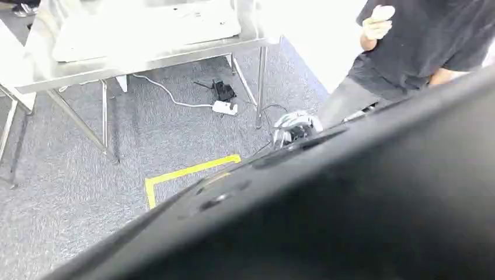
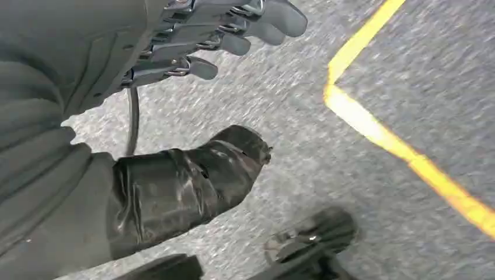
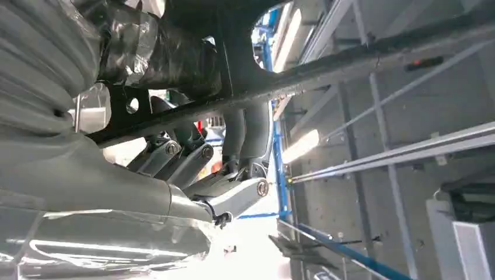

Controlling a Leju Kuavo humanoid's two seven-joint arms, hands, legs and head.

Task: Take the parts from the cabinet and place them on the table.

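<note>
A large flat black part point(image 1: 350, 210) fills the lower right of the head view, tilted up to the right. My right hand point(image 1: 296, 125) grips its upper edge. In the right wrist view the fingers point(image 3: 233, 146) of that hand point(image 3: 192, 169) curl around the black part point(image 3: 245, 64), which has round holes. The steel table point(image 1: 146, 61) stands ahead at the upper left, carrying a white sheet point(image 1: 146, 26). My left hand point(image 2: 117, 58) hangs over the grey carpet with its fingers point(image 2: 245, 29) and thumb point(image 2: 192, 181) apart and nothing in it.
A person in a black shirt point(image 1: 420, 41) stands at the upper right with a bare hand raised, holding a small white object. A white power strip point(image 1: 224, 107) and cables lie on the carpet under the table. Yellow tape point(image 1: 187, 172) marks a corner on the floor, and also runs near my left hand as yellow tape point(image 2: 379, 128).
</note>
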